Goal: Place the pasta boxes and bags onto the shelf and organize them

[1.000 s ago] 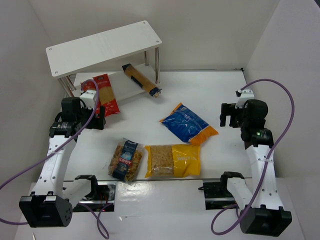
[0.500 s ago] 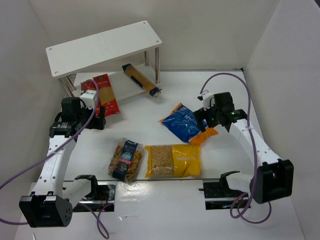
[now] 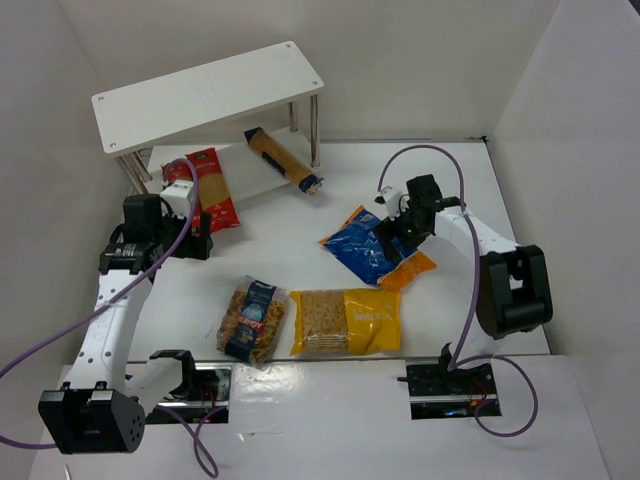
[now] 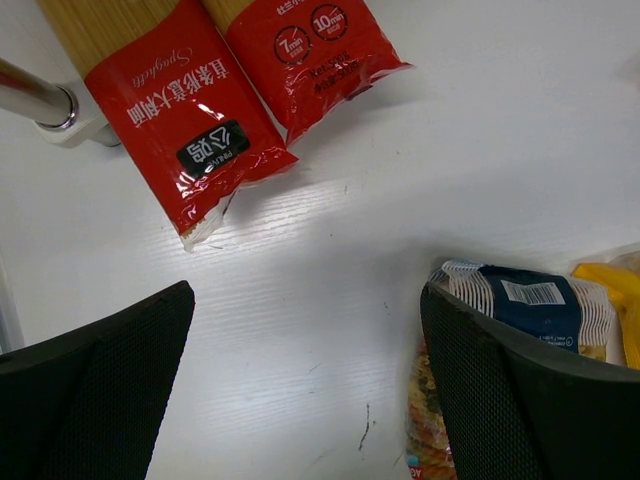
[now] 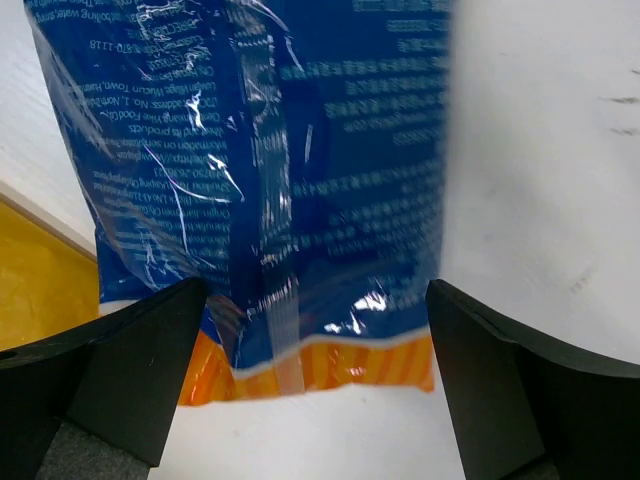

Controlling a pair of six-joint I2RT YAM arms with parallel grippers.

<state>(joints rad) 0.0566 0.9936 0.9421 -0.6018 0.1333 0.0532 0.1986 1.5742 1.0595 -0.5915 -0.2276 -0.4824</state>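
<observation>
The white shelf (image 3: 205, 90) stands at the back left. A slim brown-orange spaghetti pack (image 3: 284, 160) lies across its lower board, one end sticking out. Two red spaghetti packs (image 4: 180, 110) (image 4: 310, 45) lie side by side at the shelf's front, near a post (image 4: 35, 100). My left gripper (image 4: 305, 400) hangs open over bare table between them and the fusilli bag (image 4: 520, 305). The blue-orange bag (image 5: 280, 170) lies mid-table. My right gripper (image 5: 310, 400) is open just above its orange end, one finger on each side. The yellow bag (image 3: 345, 320) lies near the front.
White walls close in the table on the left, back and right. The fusilli bag (image 3: 252, 318) and the yellow bag lie side by side just ahead of the arm bases. A purple cable (image 3: 440, 160) loops over the right arm.
The right arm has swung in from the right side and come down over the blue-orange bag's orange end. The left arm and all packs have stayed put.
</observation>
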